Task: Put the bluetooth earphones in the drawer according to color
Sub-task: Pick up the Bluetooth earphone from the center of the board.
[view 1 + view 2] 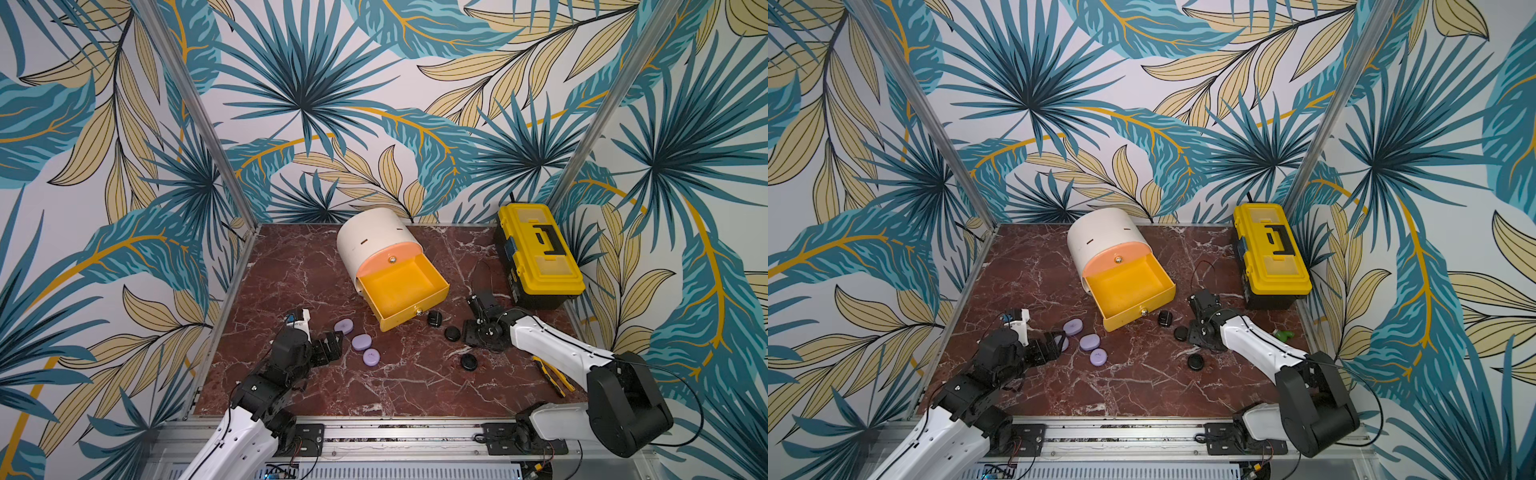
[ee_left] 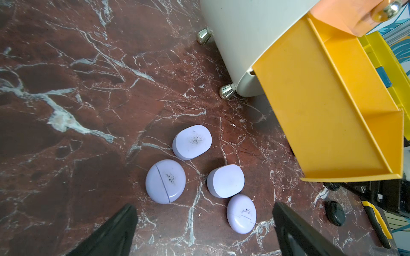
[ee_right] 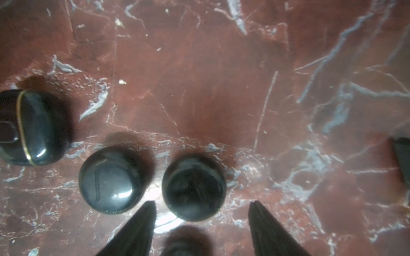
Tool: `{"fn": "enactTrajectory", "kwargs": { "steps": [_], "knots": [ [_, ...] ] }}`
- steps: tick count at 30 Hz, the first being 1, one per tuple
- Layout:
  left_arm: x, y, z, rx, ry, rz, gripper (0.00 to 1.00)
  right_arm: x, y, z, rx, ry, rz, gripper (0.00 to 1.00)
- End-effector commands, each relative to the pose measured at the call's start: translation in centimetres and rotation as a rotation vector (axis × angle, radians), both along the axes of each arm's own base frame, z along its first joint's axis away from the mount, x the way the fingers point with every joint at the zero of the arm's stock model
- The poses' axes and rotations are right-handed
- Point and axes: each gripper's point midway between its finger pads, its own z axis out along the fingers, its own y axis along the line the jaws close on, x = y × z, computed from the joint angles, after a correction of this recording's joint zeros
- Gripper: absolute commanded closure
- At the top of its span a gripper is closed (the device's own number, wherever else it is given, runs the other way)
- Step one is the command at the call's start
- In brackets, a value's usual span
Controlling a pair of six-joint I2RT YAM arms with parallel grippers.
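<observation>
Leafy teal-and-tan wallpaper [image 1: 374, 83] on three sides — red-brown marble tabletop [image 1: 332, 395] with white veins.

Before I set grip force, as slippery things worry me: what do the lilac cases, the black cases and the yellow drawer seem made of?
Lilac cases: likely plastic, satin; soft highlights, dark scuffs.
Black cases: likely glossy plastic; sharp reflections.
Yellow drawer: apparently moulded plastic, matte; thin even walls, no glare.
</observation>
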Motion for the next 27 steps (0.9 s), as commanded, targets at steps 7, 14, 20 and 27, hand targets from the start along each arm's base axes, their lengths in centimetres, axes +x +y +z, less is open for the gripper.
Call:
{"fn": "enactTrajectory", "kwargs": {
  "steps": [7,14,20,27],
  "knots": [
    [-0.1,0.2,-0.9,0.0,0.0,0.007,0.0,0.5,0.4,-1.4,0.008,0.047,0.013,0.35],
    [-0.1,0.1,-0.9,-0.005,-0.001,0.005,0.0,0.6,0.7,-1.9,0.02,0.075,0.023,0.39],
    [-0.1,0.0,-0.8,-0.008,-0.007,0.001,0.0,0.6,0.5,-0.8,0.017,0.045,0.033,0.44],
    [0.3,-0.8,0.5,-0.048,-0.043,-0.03,0.0,1.7,1.2,3.1,0.041,-0.024,0.084,0.45]
  ]
}}
